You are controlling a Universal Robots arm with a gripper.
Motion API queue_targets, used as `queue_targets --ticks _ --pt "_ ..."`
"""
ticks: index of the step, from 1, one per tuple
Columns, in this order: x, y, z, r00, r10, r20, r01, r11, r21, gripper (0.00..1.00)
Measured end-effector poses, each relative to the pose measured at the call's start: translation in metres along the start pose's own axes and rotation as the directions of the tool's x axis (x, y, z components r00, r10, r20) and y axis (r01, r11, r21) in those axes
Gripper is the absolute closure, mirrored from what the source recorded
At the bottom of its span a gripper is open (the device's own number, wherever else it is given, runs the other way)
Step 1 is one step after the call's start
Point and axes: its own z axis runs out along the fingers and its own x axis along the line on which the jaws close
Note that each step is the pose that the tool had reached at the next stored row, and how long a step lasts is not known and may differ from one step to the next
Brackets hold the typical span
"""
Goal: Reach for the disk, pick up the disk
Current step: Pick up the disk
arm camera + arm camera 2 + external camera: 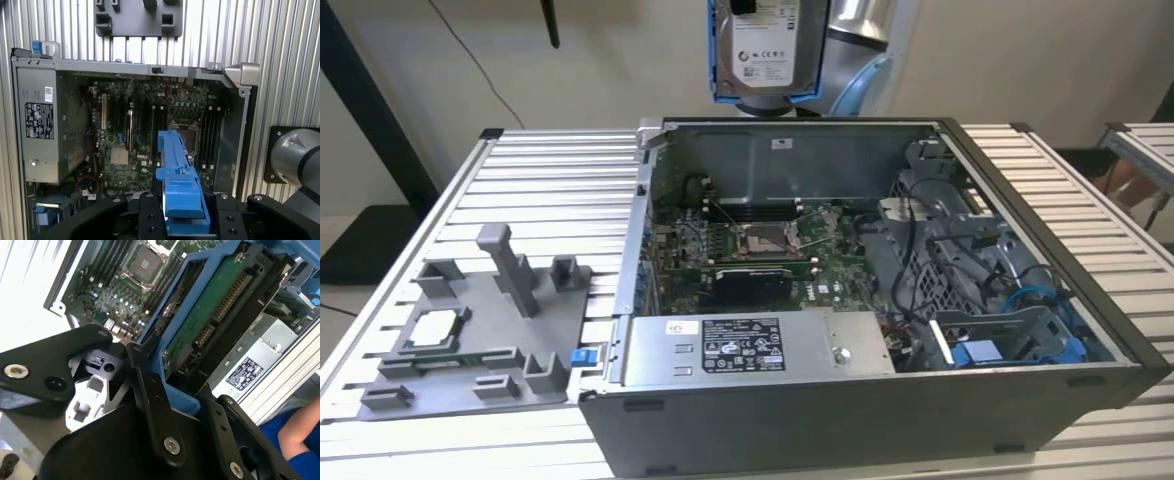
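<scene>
The blue-framed, white-labelled disk [763, 48] hangs upright, lifted high above the open case.

an open computer case [854, 420] sits on a slatted table [534, 190] beside a grey fixture [467, 350].

The arm hangs raised with its gripper [184, 212] closed, black fingers [155, 405] clamped on its load.
</scene>
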Motion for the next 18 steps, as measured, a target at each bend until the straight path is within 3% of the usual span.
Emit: queue_targets --ticks 18 --pt "0.0019 -0.0572 0.0058 1.0000 0.000 0.0001 0.000 1.0000 0.0001 1.00"
